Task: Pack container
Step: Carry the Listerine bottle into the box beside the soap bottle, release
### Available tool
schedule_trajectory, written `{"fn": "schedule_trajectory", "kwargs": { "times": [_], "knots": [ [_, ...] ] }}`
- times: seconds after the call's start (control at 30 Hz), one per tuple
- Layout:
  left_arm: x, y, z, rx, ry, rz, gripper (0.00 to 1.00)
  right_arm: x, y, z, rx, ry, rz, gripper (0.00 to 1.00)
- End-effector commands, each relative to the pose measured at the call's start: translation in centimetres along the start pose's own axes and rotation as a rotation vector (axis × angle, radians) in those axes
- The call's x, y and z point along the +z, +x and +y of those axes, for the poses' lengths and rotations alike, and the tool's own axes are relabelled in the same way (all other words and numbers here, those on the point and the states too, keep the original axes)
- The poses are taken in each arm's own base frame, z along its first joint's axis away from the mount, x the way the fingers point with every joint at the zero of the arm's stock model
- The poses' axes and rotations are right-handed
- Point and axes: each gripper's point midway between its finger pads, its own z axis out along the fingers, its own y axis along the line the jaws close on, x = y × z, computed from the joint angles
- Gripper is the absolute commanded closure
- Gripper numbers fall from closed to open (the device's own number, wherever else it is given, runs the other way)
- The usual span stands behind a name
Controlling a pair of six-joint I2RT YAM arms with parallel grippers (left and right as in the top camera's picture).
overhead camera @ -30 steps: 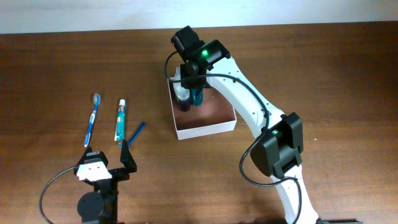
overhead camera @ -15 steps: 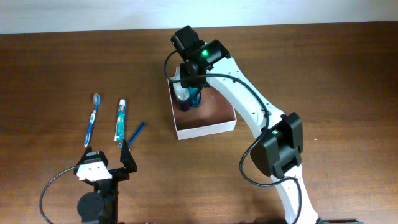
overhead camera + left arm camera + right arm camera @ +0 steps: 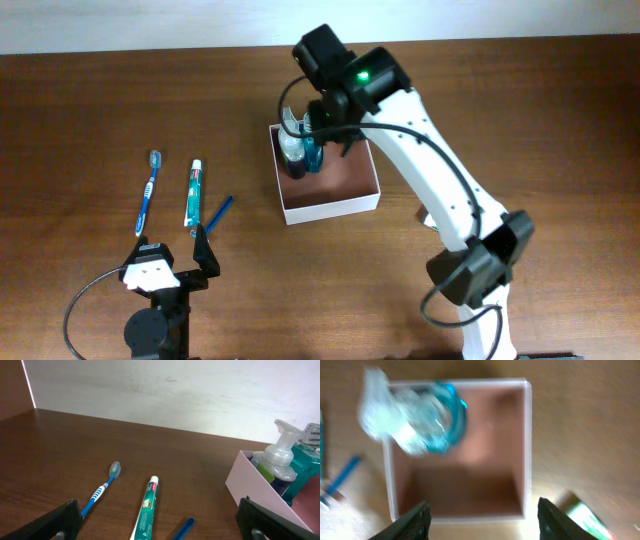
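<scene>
**Overhead: two bottles stand in the container, both claws released**

Overhead, you see the container (image 3: 330, 211) on the brown table (image 3: 80, 110), near the middle and under the right arm. It is a shallow square box with thin white walls and a reddish-brown floor. In its far-left corner stand a clear pump bottle (image 3: 292, 153) with a dark base and a teal bottle (image 3: 313, 156), upright and pressed side by side. The rest of the floor shows bare brown.

Your right gripper (image 3: 482, 507) hangs over the box with its fingers part open and nothing between them. That wrist view is blurred, so finer detail is lost. A green-and-white shape at its lower right edge is too smeared to name.

Your left gripper (image 3: 165, 520) sits low at the near-left of the table, jaws fully apart and holding nothing. Beyond it, well left of the box, lie a blue toothbrush (image 3: 148, 192), a toothpaste tube (image 3: 194, 192) and a small blue stick (image 3: 218, 214), side by side and apart.
</scene>
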Motion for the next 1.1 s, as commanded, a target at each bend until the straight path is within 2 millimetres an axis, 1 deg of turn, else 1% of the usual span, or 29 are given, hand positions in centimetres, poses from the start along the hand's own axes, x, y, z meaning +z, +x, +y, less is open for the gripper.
{"fn": "schedule_trajectory", "kwargs": {
  "times": [0.0,0.1,0.17,0.23,0.33,0.4,0.5,0.6,0.8,1.07],
  "knots": [
    [0.0,0.2,0.2,0.015,-0.010,0.003,0.00,0.8,1.7,-1.7,-0.045,0.088,0.069,0.40],
    [0.0,0.2,0.2,0.015,-0.010,0.003,0.01,2.4,3.4,-1.7,-0.074,0.118,0.132,0.40],
    [0.0,0.2,0.2,0.015,-0.010,0.003,0.01,4.0,4.5,-1.8,-0.100,0.144,0.171,0.40],
    [0.0,0.2,0.2,0.015,-0.010,0.003,0.01,5.7,5.5,-1.5,-0.135,0.152,0.200,0.40],
    [0.0,0.2,0.2,0.015,-0.010,0.003,0.01,8.1,6.4,-0.8,-0.191,0.147,0.208,0.40],
    [0.0,0.2,0.2,0.015,-0.010,0.003,0.01,9.4,6.8,-0.3,-0.215,0.142,0.204,0.40],
    [0.0,0.2,0.2,0.015,-0.010,0.003,0.01,10.6,7.1,0.0,-0.232,0.136,0.198,0.40],
    [0.0,0.2,0.2,0.015,-0.010,0.003,0.01,11.1,7.4,0.0,-0.232,0.135,0.206,0.40],
    [0.0,0.2,0.2,0.015,-0.010,0.003,0.01,11.2,8.5,0.7,-0.248,0.112,0.238,0.40],
    [0.0,0.2,0.2,0.015,-0.010,0.003,0.01,10.5,10.4,3.3,-0.299,0.095,0.256,0.40]
  ]
}}
